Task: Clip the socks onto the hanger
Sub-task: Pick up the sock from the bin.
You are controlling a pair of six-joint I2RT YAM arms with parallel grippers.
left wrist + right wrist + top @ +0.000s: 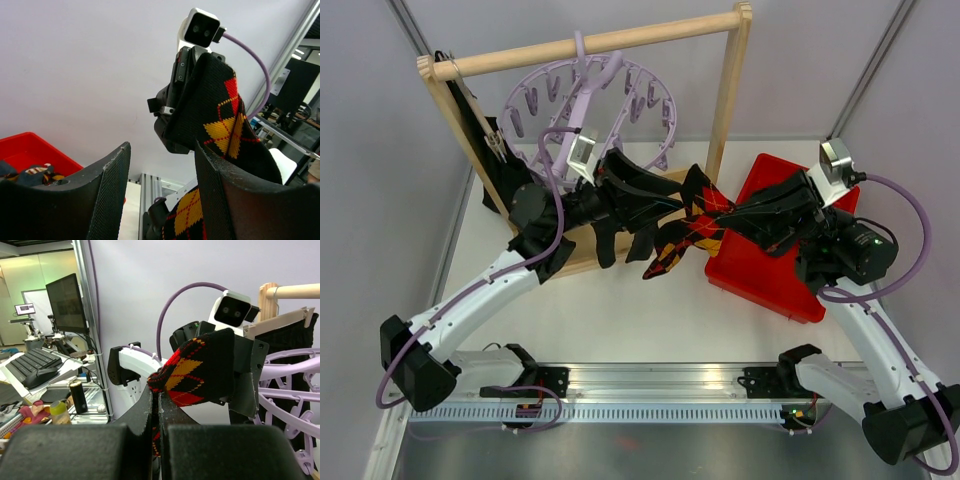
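Two-armed, holding one argyle sock (692, 226) in mid-air just in front of the hanger (578, 108).
Pinching its right end with the right gripper (156, 410) fully closed; part open at the left gripper (162, 200), only brushing cloth with one finger. Stretching left-to-right, leaving the hanger rearward-left, nearer the left arm.

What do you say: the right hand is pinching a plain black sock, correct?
No. The right hand is pinching an argyle sock, black with red and yellow diamonds, not plain black; the right wrist view shows it.
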